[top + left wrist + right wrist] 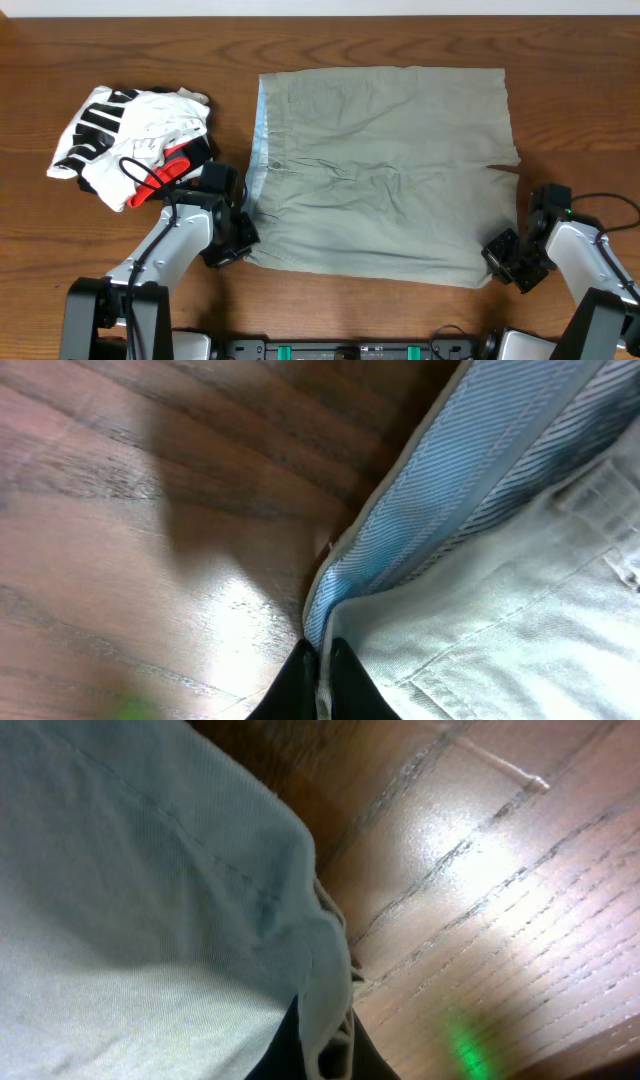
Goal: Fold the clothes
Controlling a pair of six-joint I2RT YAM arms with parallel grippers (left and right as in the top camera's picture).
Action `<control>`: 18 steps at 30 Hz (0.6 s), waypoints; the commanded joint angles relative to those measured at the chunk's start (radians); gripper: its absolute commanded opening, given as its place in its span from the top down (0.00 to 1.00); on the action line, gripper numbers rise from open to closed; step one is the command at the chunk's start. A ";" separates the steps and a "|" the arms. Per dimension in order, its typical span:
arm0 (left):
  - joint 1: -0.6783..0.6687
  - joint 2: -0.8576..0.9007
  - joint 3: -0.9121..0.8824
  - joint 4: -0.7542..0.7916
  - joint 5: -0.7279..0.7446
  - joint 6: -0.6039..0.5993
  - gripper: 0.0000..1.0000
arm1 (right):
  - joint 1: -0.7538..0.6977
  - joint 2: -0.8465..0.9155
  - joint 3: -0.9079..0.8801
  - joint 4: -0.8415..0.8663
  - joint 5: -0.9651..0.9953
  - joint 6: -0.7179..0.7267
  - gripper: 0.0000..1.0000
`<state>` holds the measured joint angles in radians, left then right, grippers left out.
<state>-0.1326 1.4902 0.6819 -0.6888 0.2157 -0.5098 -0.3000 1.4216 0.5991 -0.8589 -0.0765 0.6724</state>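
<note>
The clothes, a pair of pale khaki shorts (385, 165), lie spread flat in the middle of the wooden table, waistband to the left with its light blue lining (470, 490) showing. At the near left corner, my left gripper (243, 235) is shut on the waistband edge; the cloth shows pinched between the black fingers (290, 695). My right gripper (497, 262) is shut on the near right hem corner, and the fabric (150, 920) folds down between its fingers (280, 1055).
A white garment bundle (135, 140) with black stripes and red trim lies at the left, just beyond the left arm. Bare wood (100, 240) surrounds the shorts. The table's near edge runs just below both arms.
</note>
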 commanded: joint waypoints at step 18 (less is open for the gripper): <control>0.003 -0.397 0.282 -0.401 0.002 0.071 0.94 | -0.013 -0.467 0.196 -0.397 -0.180 -0.105 0.99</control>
<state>-0.1326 1.1671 0.9092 -1.0531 0.2260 -0.4610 -0.3000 0.9951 0.7139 -1.2156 -0.2317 0.6106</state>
